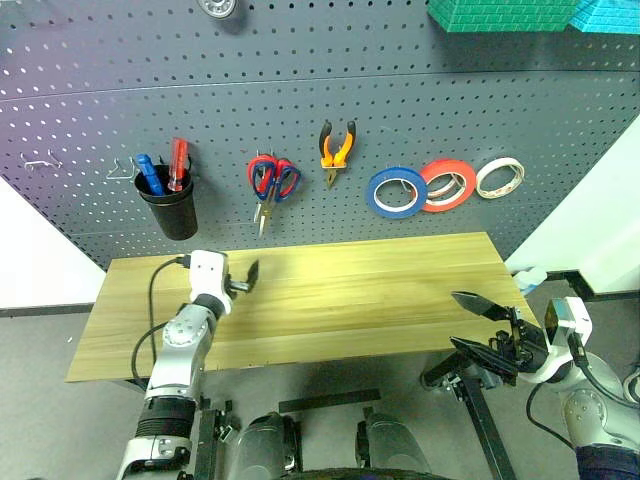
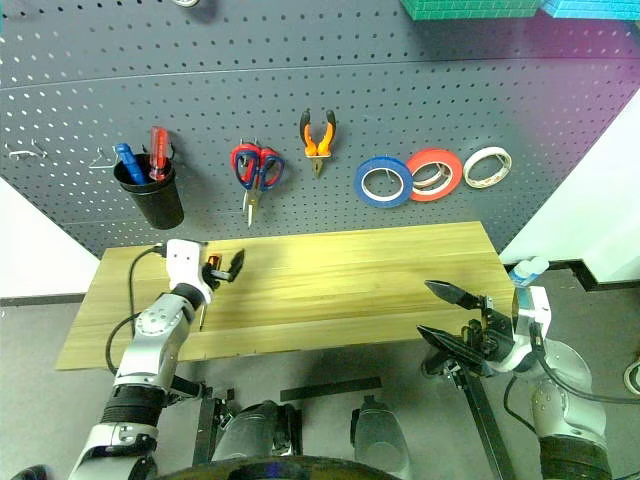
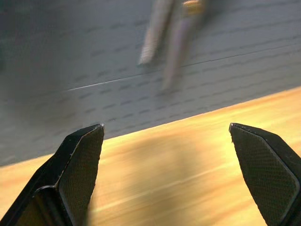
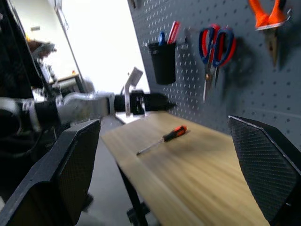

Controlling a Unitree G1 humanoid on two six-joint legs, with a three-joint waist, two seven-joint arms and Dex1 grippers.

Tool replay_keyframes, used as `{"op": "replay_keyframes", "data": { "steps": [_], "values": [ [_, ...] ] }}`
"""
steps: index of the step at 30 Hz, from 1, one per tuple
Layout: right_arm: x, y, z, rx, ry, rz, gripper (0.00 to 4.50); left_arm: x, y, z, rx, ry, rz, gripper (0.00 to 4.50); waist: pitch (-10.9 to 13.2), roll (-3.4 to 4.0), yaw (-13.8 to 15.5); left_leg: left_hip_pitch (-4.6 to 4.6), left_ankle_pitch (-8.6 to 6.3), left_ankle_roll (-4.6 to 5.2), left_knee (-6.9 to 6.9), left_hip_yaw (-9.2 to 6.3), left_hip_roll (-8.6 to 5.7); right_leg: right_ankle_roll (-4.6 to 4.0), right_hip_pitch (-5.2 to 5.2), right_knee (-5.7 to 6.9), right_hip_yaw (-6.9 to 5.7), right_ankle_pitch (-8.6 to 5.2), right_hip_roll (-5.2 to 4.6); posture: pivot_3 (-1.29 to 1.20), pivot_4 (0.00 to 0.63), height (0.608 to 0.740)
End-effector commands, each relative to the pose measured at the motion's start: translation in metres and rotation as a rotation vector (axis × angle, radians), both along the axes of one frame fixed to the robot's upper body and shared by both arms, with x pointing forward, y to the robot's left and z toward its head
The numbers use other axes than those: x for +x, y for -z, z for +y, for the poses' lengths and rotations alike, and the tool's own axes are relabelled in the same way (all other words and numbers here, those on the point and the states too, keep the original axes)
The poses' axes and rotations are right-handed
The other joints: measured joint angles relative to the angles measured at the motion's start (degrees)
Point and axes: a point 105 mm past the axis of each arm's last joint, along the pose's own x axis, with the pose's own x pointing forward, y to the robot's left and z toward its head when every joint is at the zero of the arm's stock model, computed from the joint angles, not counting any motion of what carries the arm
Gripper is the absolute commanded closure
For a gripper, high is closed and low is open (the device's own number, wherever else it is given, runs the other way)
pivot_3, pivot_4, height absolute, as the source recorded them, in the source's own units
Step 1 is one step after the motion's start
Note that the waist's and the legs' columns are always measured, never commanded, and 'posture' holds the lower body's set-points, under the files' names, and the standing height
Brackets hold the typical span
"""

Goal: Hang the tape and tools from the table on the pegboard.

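Orange-and-black screwdriver [image 4: 162, 138] lying flat on the table [image 1: 400, 290] near its nine o'clock end, left gripper [image 2: 226, 268] level just above it, fingers spread and empty, right gripper [image 1: 478, 325] off the table's four o'clock corner, fingers spread, pliers [image 1: 337, 147] hanging on the pegboard [image 1: 330, 90] at twelve o'clock.

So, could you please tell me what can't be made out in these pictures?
- Screwdriver on the table: in the head views the left gripper hides most of it.
- Scissors: blurred and cut off by the edge in the left wrist view.
- Pliers: handles cut off by the right wrist view's edge.
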Motion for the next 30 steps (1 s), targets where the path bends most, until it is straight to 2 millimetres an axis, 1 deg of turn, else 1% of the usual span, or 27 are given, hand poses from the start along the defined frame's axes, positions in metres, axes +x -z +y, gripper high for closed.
{"op": "replay_keyframes", "data": {
  "steps": [1, 3, 6, 9, 13, 14, 20, 23, 25, 30],
  "values": [
    [-0.004, -0.002, 0.005, -0.065, -0.050, -0.048, 0.00, 0.005, 0.004, 0.025, -0.045, -0.127, 0.088, 0.05, 0.20, -0.14, 0.35, 0.01, 0.00, 0.00, 0.00, 0.00, -0.01, 0.00, 0.00, 0.00, 0.01, 0.00, -0.02, -0.08, 0.145, 0.740],
    [-0.003, -0.002, 0.005, -0.065, -0.049, -0.042, 0.00, 0.006, 0.007, 0.028, -0.075, -0.126, 0.132, 0.05, 0.48, -0.27, 0.80, 0.03, -0.01, 0.00, 0.00, 0.00, -0.01, 0.00, 0.00, -0.01, 0.02, 0.00, -0.04, -0.08, 0.153, 0.740],
    [-0.004, -0.003, 0.006, -0.065, -0.054, -0.026, 0.00, 0.008, 0.009, 0.030, -0.047, -0.129, 0.188, 0.05, 1.05, -0.43, 1.16, 0.02, -0.02, -0.02, -0.03, -0.01, -0.01, -0.01, -0.02, -0.03, 0.04, 0.00, -0.08, -0.08, 0.164, 0.740],
    [-0.008, -0.002, 0.006, -0.070, -0.058, -0.015, 0.00, 0.007, 0.017, 0.033, -0.047, -0.133, 0.269, 0.05, 1.42, -0.53, 1.41, 0.01, -0.04, -0.07, -0.12, -0.02, -0.02, -0.04, -0.03, -0.10, 0.05, -0.01, -0.14, -0.08, 0.175, 0.740],
    [-0.014, -0.001, 0.006, -0.076, -0.054, 0.001, 0.00, 0.007, 0.026, 0.039, -0.012, -0.156, 0.346, 0.05, 1.99, -0.52, 1.31, 0.01, -0.10, -0.16, -0.23, -0.03, -0.03, -0.07, -0.05, -0.21, 0.06, -0.02, -0.21, -0.09, 0.191, 0.740],
    [-0.015, -0.001, 0.006, -0.078, -0.053, 0.004, 0.00, 0.007, 0.027, 0.039, -0.025, -0.158, 0.359, 0.05, 2.22, -0.51, 1.26, 0.00, -0.10, -0.16, -0.26, -0.03, -0.03, -0.07, -0.05, -0.24, 0.06, -0.03, -0.21, -0.09, 0.193, 0.740],
    [-0.023, -0.003, 0.006, -0.085, -0.038, 0.026, 0.00, 0.009, 0.042, 0.041, 0.027, -0.153, 0.453, 0.05, 3.40, -0.54, 1.10, -0.07, -0.12, -0.17, -0.39, -0.04, -0.03, -0.11, -0.13, -0.41, 0.06, -0.04, -0.25, -0.11, 0.209, 0.740],
    [-0.028, -0.005, 0.009, -0.089, -0.040, 0.033, 0.00, 0.012, 0.041, 0.040, 0.034, -0.142, 0.441, 0.05, 3.77, -0.53, 1.01, -0.13, -0.12, -0.17, -0.53, -0.04, -0.03, -0.11, -0.18, -0.60, 0.05, -0.04, -0.26, -0.11, 0.219, 0.740],
    [-0.031, -0.007, 0.010, -0.092, -0.036, 0.038, 0.00, 0.015, 0.039, 0.039, 0.069, -0.124, 0.438, 0.05, 4.39, -0.58, 0.98, -0.13, -0.12, -0.17, -0.62, -0.04, -0.04, -0.12, -0.20, -0.65, 0.05, -0.04, -0.27, -0.12, 0.228, 0.740],
    [-0.039, -0.010, 0.013, -0.095, -0.028, 0.058, 0.00, 0.021, 0.036, 0.038, 0.086, -0.103, 0.432, 0.05, 5.01, -0.61, 0.98, -0.66, -0.03, -0.07, -0.69, -0.04, -0.06, -0.10, -0.62, -0.73, 0.03, -0.02, -0.29, -0.13, 0.248, 0.740]
  ]
}}
